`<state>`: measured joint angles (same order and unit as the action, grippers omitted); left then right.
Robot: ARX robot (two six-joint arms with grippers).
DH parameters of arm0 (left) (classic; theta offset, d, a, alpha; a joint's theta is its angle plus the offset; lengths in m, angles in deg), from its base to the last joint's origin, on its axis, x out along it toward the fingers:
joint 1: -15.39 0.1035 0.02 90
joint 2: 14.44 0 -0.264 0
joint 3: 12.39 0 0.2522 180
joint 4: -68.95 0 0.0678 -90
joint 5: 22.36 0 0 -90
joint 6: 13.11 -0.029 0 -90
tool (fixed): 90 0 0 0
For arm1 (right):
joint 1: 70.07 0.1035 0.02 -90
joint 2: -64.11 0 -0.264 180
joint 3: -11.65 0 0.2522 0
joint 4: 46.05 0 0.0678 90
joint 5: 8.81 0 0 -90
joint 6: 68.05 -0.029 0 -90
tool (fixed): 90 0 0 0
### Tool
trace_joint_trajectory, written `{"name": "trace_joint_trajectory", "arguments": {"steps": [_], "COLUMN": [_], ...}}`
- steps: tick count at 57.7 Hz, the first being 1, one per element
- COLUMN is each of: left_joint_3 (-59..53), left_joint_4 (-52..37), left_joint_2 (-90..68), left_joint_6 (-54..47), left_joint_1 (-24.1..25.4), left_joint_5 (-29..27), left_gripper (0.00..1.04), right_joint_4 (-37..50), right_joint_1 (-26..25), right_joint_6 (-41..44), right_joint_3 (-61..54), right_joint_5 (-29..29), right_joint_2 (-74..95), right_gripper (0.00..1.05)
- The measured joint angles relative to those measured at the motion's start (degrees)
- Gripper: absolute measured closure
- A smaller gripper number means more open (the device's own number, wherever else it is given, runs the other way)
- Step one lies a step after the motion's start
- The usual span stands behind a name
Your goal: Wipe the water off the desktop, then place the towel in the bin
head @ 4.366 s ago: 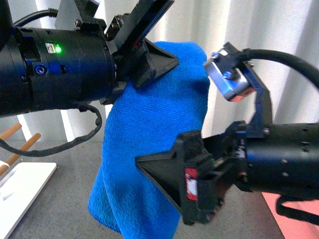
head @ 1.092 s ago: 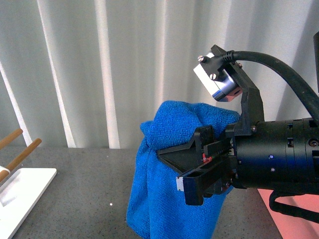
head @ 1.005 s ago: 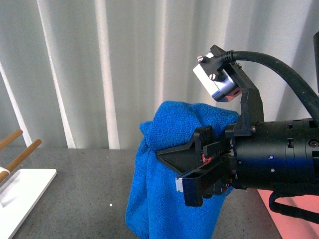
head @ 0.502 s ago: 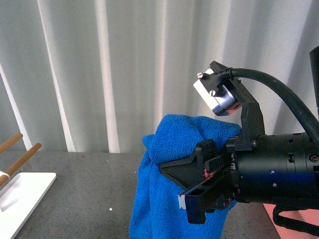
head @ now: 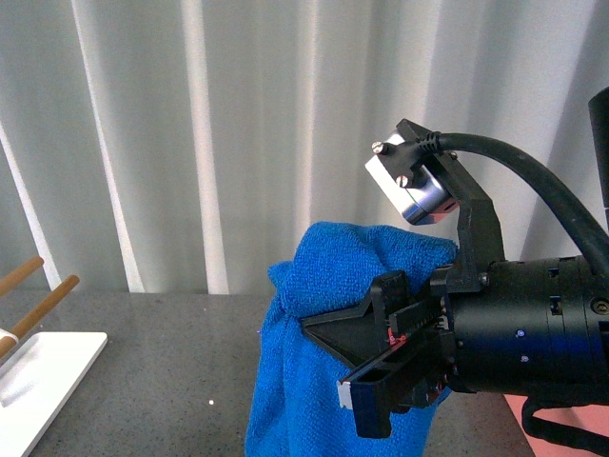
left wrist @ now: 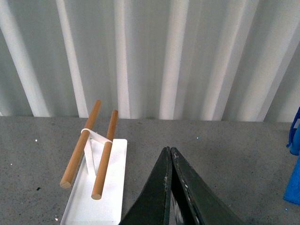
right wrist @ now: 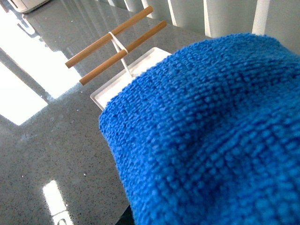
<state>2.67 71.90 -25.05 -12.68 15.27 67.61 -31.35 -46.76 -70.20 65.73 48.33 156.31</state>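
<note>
The blue towel (head: 314, 286) hangs bunched above the dark speckled desktop (head: 143, 362), and my right gripper (head: 328, 362) is shut on its upper part. In the right wrist view the towel (right wrist: 211, 131) fills most of the picture and hides the fingers. My left gripper (left wrist: 169, 150) is shut with nothing in it, held over the desktop (left wrist: 225, 150); the towel's edge (left wrist: 294, 178) shows far off to one side. A corner of the pink bin (head: 519, 419) shows at the lower right, behind my right arm.
A white tray (head: 48, 381) with two wooden rods (head: 38, 295) lies at the left of the desktop; it also shows as the tray (left wrist: 112, 187) and the tray (right wrist: 140, 63). A white pleated curtain (head: 190, 143) stands behind the desktop.
The left arm, which was at the towel's top 4.4 s ago, has left the front view. Over the last second my right gripper and the towel hardly moved.
</note>
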Motion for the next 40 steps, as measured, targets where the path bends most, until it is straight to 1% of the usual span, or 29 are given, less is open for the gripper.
{"name": "trace_joint_trajectory", "arguments": {"steps": [3, 5, 7, 22, 24, 28, 30, 37, 40], "left_joint_3": [0.0, 0.0, 0.0, 0.0, 0.0, 0.0, 0.0, 0.0, 0.0], "left_joint_4": [2.0, 7.7, 10.1, 10.8, 10.8, 10.8, 10.8, 10.8, 10.8], "left_joint_2": [2.0, 5.9, 8.3, 10.4, 10.4, 10.4, 10.4, 10.4, 10.4], "left_joint_6": [0.0, 0.0, 0.0, 0.0, 0.0, 0.0, 0.0, 0.0, 0.0], "left_joint_1": [0.0, 0.0, 0.0, 0.0, 0.0, 0.0, 0.0, 0.0, 0.0], "left_joint_5": [0.0, 0.1, 0.0, 0.0, 0.0, 0.0, 0.0, 0.0, 0.0], "left_gripper": [1.01, 1.01, 1.01, 1.01, 1.0, 0.87, 0.82, 0.62, 0.53], "right_joint_4": [-0.2, -0.2, -0.2, -0.4, -0.4, -1.3, -2.7, -12.5, -14.8], "right_joint_1": [0.0, 0.0, 0.1, 0.9, 1.0, 1.4, 1.7, 3.3, 3.5], "right_joint_6": [0.0, 0.0, 0.0, 0.4, 0.4, 0.7, 1.6, 7.2, 9.2], "right_joint_3": [0.0, 0.0, 0.0, -0.5, -0.5, -0.4, -0.1, 2.5, 3.1], "right_joint_5": [0.0, 0.0, -0.1, 0.5, 0.9, 2.0, 3.5, 13.6, 16.5], "right_joint_2": [-0.1, -0.1, -0.1, 0.0, 0.1, 0.7, 1.5, 8.7, 11.7], "right_gripper": [0.99, 0.99, 0.99, 0.99, 0.99, 0.99, 0.99, 0.99, 0.99]}}
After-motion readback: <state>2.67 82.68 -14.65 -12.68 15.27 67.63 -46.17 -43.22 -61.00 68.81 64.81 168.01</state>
